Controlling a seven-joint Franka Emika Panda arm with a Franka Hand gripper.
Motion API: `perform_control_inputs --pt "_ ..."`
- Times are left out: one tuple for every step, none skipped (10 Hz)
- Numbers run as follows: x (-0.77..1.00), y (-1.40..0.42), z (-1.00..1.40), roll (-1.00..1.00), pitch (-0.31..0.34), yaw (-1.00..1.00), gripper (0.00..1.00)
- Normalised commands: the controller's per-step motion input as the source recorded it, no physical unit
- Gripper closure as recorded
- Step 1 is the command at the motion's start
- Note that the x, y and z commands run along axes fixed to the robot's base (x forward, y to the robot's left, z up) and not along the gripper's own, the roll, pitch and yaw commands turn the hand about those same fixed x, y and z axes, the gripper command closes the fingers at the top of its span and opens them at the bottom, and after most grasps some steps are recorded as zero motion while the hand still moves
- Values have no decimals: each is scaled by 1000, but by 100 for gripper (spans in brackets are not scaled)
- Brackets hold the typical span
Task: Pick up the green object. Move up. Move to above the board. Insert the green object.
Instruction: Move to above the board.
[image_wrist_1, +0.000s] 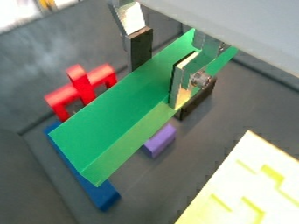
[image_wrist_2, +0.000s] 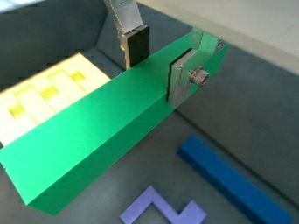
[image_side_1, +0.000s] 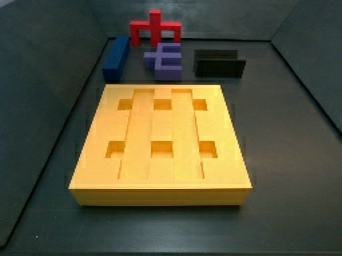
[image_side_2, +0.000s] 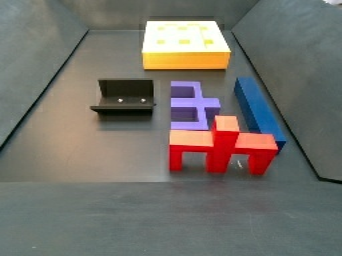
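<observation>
The green object (image_wrist_1: 117, 114) is a long plain green bar, and it lies between the fingers in both wrist views (image_wrist_2: 93, 131). My gripper (image_wrist_1: 162, 79) is shut on the green object near its middle, with a dark pad on each long side (image_wrist_2: 158, 79). The bar hangs above the floor pieces. The board (image_side_1: 160, 125) is a flat orange-yellow slab with six square holes. It also shows in a side view (image_side_2: 187, 60) and beside the bar in both wrist views (image_wrist_1: 251, 184) (image_wrist_2: 47, 92). Neither side view shows the gripper or the bar.
A red piece (image_side_2: 221, 150), a blue bar (image_side_2: 258, 108), a purple E-shaped block (image_side_2: 194, 105) and the dark fixture (image_side_2: 124, 97) stand together at one end of the floor, away from the board. Dark walls ring the floor.
</observation>
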Motion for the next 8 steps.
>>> perform_control_inputs --pt "28 -1 507 -64 61 -9 100" --pt "41 2 257 -60 67 -8 100" --pt "20 4 190 -59 71 -8 100" --pt "414 -1400 342 -10 17 1000 100" --pt "421 -1400 311 7 21 1000 100" --pt "445 -1400 298 11 30 1000 100" --pt "530 -1400 318 4 44 1000 100" --pt "523 -1400 332 10 51 1000 100"
